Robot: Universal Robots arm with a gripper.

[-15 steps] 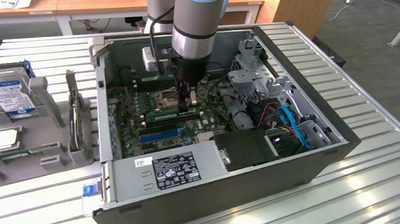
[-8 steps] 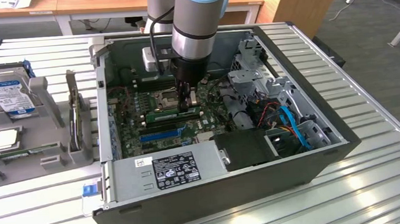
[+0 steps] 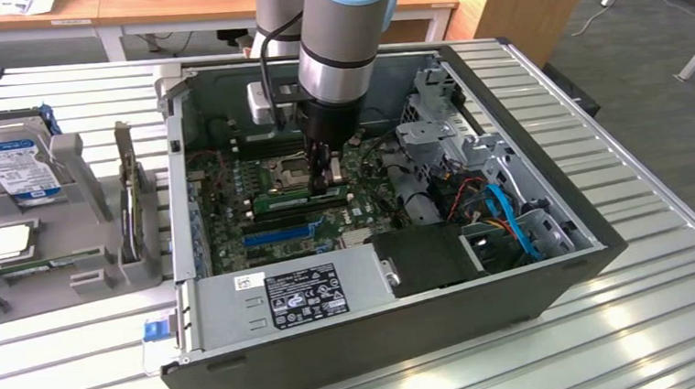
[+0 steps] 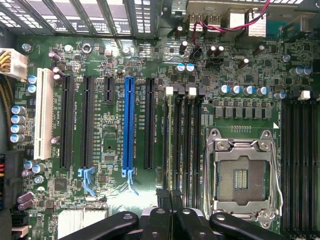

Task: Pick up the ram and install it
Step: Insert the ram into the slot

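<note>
Closed pincer directly above the ram, perhaps in contact.

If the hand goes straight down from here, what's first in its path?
The ram, standing along the black slots right under the hand. They may already touch; depth is unclear.

Bright, even light; glare streaks the metal bench (strongest nearest the camera); the computer case holds soft shadow.
</note>
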